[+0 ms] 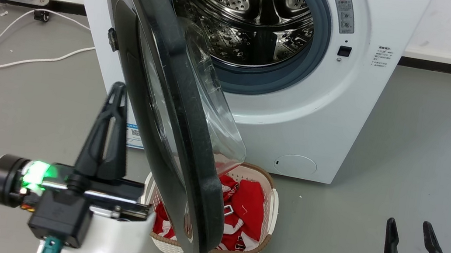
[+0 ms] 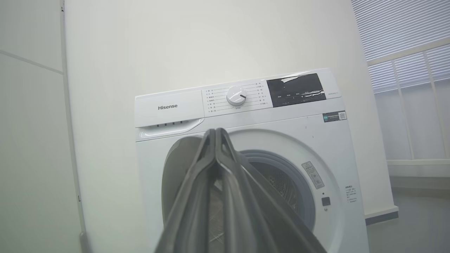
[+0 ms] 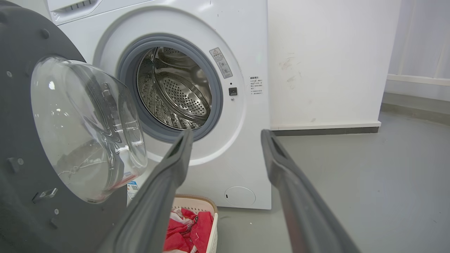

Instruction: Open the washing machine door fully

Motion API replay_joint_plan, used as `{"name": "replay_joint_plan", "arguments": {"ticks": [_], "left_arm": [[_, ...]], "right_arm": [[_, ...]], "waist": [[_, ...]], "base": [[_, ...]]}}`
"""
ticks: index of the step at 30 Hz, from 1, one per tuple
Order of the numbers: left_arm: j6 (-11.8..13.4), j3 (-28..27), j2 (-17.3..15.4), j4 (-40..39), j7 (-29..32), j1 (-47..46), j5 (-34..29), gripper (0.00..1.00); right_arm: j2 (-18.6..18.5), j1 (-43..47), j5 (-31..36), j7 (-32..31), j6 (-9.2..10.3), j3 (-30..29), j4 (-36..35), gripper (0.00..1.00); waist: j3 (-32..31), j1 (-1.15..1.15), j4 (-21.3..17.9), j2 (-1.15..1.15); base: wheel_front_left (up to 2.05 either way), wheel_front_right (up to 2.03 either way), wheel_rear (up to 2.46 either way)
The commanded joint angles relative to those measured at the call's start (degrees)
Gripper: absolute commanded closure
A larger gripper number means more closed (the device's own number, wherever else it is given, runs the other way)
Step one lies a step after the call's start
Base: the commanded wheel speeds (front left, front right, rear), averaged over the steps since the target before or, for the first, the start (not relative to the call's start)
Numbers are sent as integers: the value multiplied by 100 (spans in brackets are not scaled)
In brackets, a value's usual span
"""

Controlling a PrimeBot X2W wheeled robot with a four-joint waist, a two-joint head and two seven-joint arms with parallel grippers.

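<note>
You are looking at a grey floor (image 1: 425, 150) running back to a white wall, with a white cable (image 1: 9, 63) lying at the far left. Next, at the lower left, your left gripper (image 1: 118, 89) is pointing up the head view with its two fingers pressed together and nothing showing between them. Just to its right, the washing machine door (image 1: 175, 106) is hanging partly open, hinged on the left of the washing machine (image 1: 318, 126) and showing almost edge-on to the head camera. Its long line is running from the upper left down to its free edge. That edge is showing over the basket (image 1: 267, 220) of red clothes (image 1: 249, 205).

The door's outer black face is turning toward the left gripper. You cannot tell whether they are touching. The clear glass bowl (image 3: 88, 130) is facing right, toward the steel drum (image 1: 245, 14).

Far right, your right gripper (image 1: 409, 225) is sitting with its jaws wide and empty, well apart from the door. So the left arm is nearer, though it is probably standing on the side the door must swing toward.

You are counting one machine, one door, one basket and two grippers.
</note>
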State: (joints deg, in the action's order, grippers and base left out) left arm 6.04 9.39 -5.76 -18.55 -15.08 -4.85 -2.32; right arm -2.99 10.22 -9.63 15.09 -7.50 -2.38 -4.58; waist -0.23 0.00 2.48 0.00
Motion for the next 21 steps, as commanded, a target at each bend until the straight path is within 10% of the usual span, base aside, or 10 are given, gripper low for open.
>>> {"name": "replay_joint_plan", "arguments": {"ticks": [1, 21], "left_arm": [[-45, 170, -1, -108, -14, -108, -57, 100], [-531, 2444, 233, 43, -13, -623, 194, 100]], "right_arm": [[22, -68, -39, 10, 1, 15, 2, 0], [21, -168, -36, 10, 1, 170, 46, 0]], "waist": [[1, 0, -7, 0], [39, 0, -57, 0]], "base": [[0, 0, 0], [0, 0, 0]]}}
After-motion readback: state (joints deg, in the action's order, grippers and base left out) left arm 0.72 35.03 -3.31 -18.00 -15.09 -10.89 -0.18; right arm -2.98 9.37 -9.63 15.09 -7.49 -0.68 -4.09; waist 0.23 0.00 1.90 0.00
